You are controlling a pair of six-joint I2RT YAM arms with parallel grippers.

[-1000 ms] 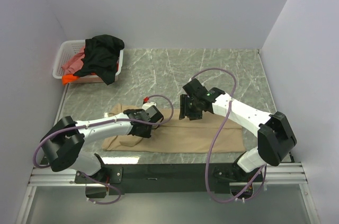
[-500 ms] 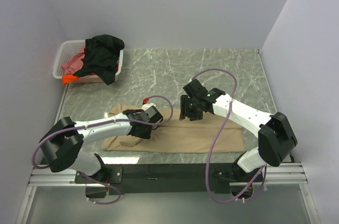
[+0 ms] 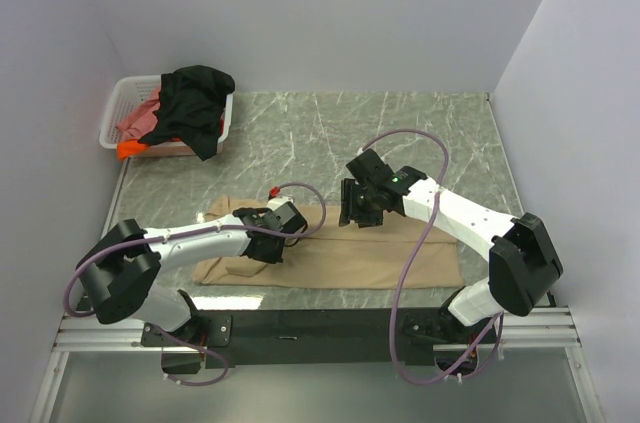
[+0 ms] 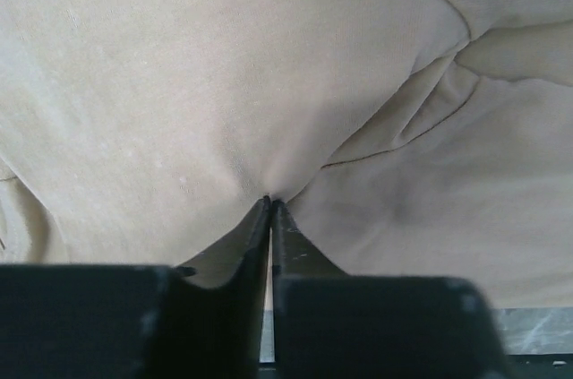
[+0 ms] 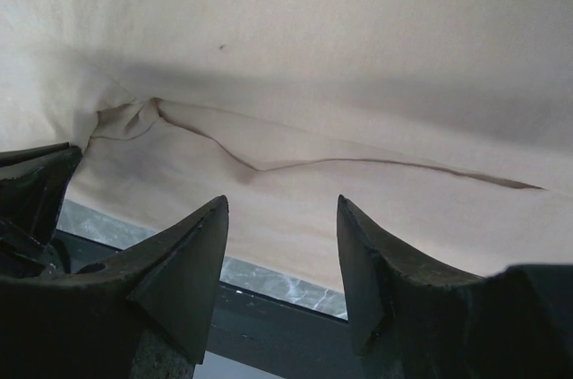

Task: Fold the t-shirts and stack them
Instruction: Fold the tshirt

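Tabletop (image 3: 420, 128) was grey-green marble-look stone w/ pale veins, boxed in by plain white walls (image 3: 330, 13) at back & both sides. A black base plate (image 3: 310, 325) on alu rails ran along the near edge, carrying both arms. Tan t-shirt (image 3: 345, 261) lay spread flat on the near-centre of the table, long axis left-to-right, w/ a few creases & a folded-over flap near its left end. L gripper (image 4: 270, 203) was down on the shirt's left part, fingers pressed together w/ a pinch of tan cloth caught at the tips, fabric puckering toward them. R gripper (image 5: 281, 213) hung over the shirt's far edge near mid-table, fingers apart, hovering over the cloth. White lattice basket (image 3: 116, 111) stood in the far-left corner by the wall, well apart from the tan shirt. Black t-shirt (image 3: 196, 103) draped over its right rim; pink-red t-shirt (image 3: 140, 121) bunched inside; orange t-shirt (image 3: 127, 150) poked out at the near side. Purple cables (image 3: 408, 132) looped off both arms.
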